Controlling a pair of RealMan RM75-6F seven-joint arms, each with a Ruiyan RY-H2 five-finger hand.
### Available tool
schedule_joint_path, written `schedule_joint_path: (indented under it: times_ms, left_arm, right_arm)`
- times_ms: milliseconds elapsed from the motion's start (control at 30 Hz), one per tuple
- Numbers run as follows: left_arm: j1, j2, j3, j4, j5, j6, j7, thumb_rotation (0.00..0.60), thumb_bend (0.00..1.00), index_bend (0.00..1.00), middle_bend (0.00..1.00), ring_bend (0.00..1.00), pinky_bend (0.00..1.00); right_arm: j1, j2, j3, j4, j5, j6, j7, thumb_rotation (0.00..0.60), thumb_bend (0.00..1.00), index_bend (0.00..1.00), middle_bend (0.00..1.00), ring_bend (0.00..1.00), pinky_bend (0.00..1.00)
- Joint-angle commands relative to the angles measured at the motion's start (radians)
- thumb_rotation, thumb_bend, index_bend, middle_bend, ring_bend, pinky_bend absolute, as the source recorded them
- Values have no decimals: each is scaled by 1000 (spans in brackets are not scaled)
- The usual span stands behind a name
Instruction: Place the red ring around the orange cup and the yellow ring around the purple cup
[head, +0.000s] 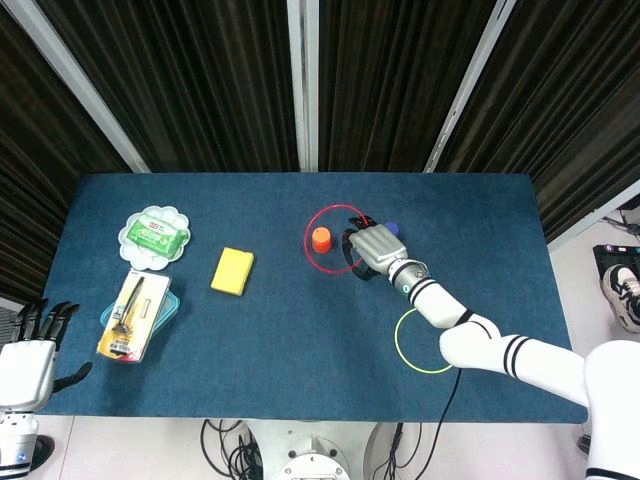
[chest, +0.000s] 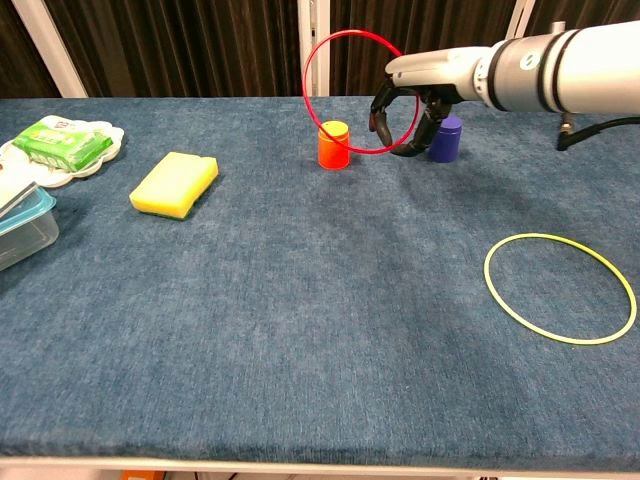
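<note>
My right hand (head: 372, 247) (chest: 412, 88) grips the red ring (head: 312, 258) (chest: 330, 46) by its right side and holds it in the air, tilted, above the orange cup (head: 321, 239) (chest: 333, 145). The purple cup (head: 391, 226) (chest: 446, 139) stands just right of the hand, mostly hidden by it in the head view. The yellow ring (head: 427, 340) (chest: 560, 288) lies flat on the blue cloth, nearer the front right. My left hand (head: 28, 355) hangs off the table's front left corner, fingers spread, holding nothing.
A yellow sponge (head: 232, 271) (chest: 175, 183) lies left of the cups. Further left are a white plate (head: 134, 246) (chest: 60, 173) with a green packet (head: 157, 232) (chest: 55, 141) and a clear lidded box (head: 172, 306) (chest: 22, 235) with a packaged tool on top.
</note>
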Motion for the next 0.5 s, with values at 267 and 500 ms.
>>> schedule_joint_path:
  times_ms: [267,500]
  left_arm:
    - [1,-6,0,13,-2,-2,-13,600,122,156,125,16,0]
    - [2,-9,0,22,-5,-4,-23,600,123,156,125,16,0]
  right_arm:
    - [79,-35,-49,37,170,16,-90,600,148,488,188,0,0]
    - [126,-35,-73,39,264,19,-129,600,95,450,182,0,0]
